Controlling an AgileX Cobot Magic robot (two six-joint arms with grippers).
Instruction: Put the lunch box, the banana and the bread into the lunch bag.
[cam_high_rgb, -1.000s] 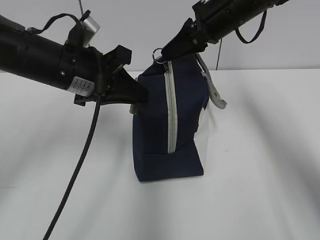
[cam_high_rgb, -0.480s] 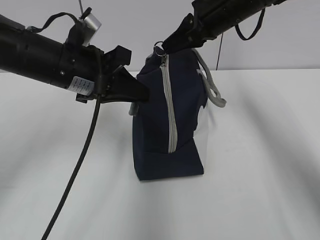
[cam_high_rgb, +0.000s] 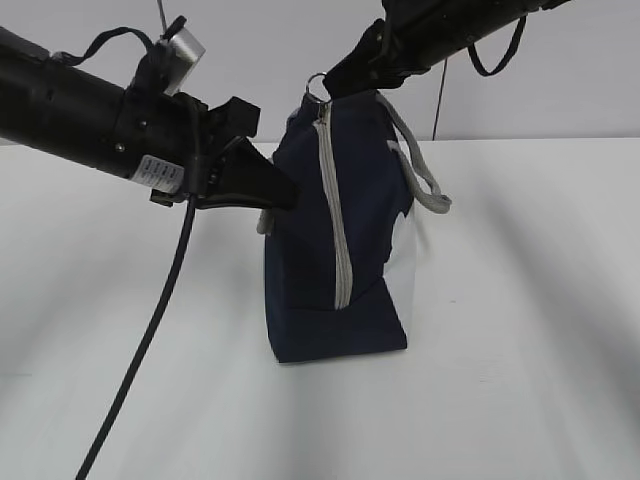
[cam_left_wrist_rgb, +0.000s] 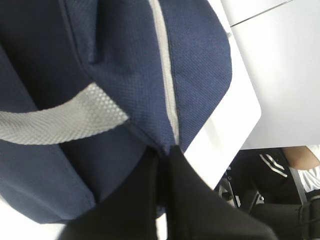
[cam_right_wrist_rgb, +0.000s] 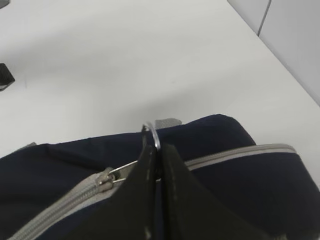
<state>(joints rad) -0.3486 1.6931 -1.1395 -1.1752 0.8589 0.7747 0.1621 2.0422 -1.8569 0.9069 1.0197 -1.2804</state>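
The navy lunch bag (cam_high_rgb: 370, 220) stands on end on the white table, its grey zipper (cam_high_rgb: 335, 210) running down the near face and looking closed. My right gripper (cam_high_rgb: 335, 85) is above it, shut on the zipper's ring pull (cam_right_wrist_rgb: 152, 134), which sticks out above the fingertips. My left gripper (cam_high_rgb: 285, 192) is shut on the bag's fabric at its upper left side, just below the zipper seam (cam_left_wrist_rgb: 165, 75) and beside a grey strap handle (cam_left_wrist_rgb: 55, 122). The lunch box, the banana and the bread are out of view.
A black cable (cam_high_rgb: 150, 340) hangs from the left arm down to the table (cam_high_rgb: 520, 350). The other grey handle (cam_high_rgb: 425, 185) droops on the bag's right side. Past the table's edge a seated person's legs (cam_left_wrist_rgb: 280, 185) show in the left wrist view.
The right gripper has lifted the ring pull, stretching the bag's top upward. The left gripper's jaws have closed on the bag's fabric and stayed in place.
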